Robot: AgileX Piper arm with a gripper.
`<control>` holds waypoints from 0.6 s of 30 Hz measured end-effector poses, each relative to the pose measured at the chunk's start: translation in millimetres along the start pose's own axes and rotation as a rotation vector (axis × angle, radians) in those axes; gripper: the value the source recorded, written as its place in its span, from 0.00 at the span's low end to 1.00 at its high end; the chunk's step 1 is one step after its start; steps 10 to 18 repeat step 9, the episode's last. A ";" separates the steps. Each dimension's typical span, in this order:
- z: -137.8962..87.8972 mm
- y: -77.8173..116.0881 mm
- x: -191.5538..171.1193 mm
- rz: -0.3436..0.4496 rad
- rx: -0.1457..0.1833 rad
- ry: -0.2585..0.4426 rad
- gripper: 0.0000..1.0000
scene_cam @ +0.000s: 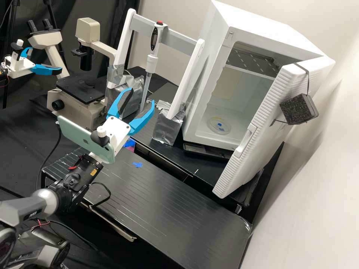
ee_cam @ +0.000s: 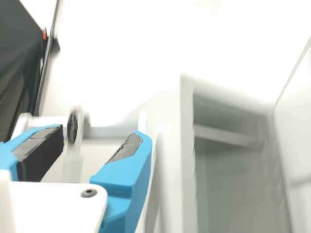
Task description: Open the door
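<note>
Arm (scene_cam: 39, 204) extended from the high view's lower left, wrist (scene_cam: 85, 170) angled upward. Gripper (scene_cam: 141, 95) open, blue fingers (scene_cam: 141, 120) spread wide apart, nothing between the pads.

No words or numbers can be read with certainty. In the high view, a small logo (scene_cam: 85, 142) stands on the back of the pale green phone (scene_cam: 71, 131), and a yellow label (scene_cam: 94, 171) sits on a black section of the arm (scene_cam: 76, 182). A pale mark (scene_cam: 33, 214) on the arm's grey link (scene_cam: 22, 209) is too small to read.
</note>
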 end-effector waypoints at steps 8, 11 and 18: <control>19.4 -26.4 5.4 -0.116 -0.017 -0.109 1.00; 20.6 -27.1 5.6 -0.117 -0.017 -0.116 1.00; 20.6 -27.1 5.6 -0.117 -0.017 -0.116 1.00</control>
